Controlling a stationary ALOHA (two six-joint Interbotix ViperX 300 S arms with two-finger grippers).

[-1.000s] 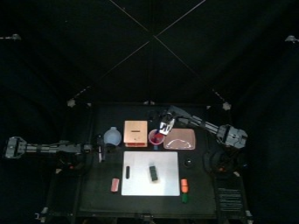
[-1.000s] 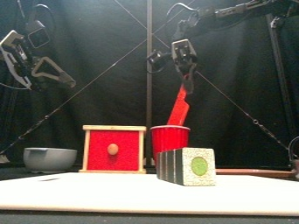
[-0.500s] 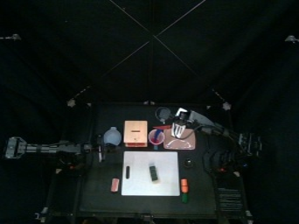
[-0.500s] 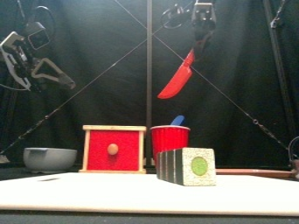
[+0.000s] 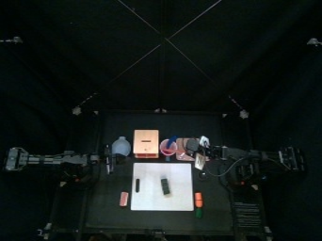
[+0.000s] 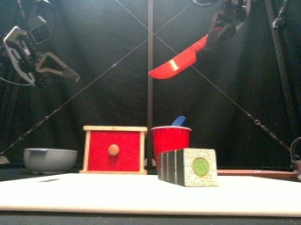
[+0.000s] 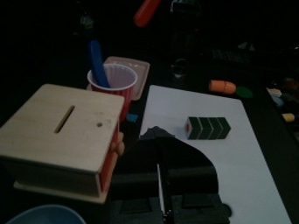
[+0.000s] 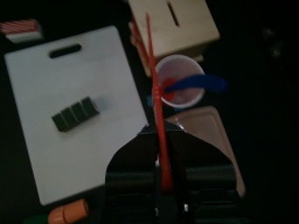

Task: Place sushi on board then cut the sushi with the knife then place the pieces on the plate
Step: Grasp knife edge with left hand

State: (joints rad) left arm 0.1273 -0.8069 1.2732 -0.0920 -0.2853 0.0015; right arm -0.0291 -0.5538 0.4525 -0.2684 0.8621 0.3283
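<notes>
Sushi roll lies on white board mid tabletop in top view; right pincer hangs just beside red cup, left pincer near bowl. Front view: right pincer up high, clamped on red knife, blade tilted down to the left; left pincer slightly open, holding nothing; blue knife stands in cup. Left wrist view: roll on board near wooden box. Right wrist view: jaws closed on red knife, seen edge-on, pink tray next to cup.
</notes>
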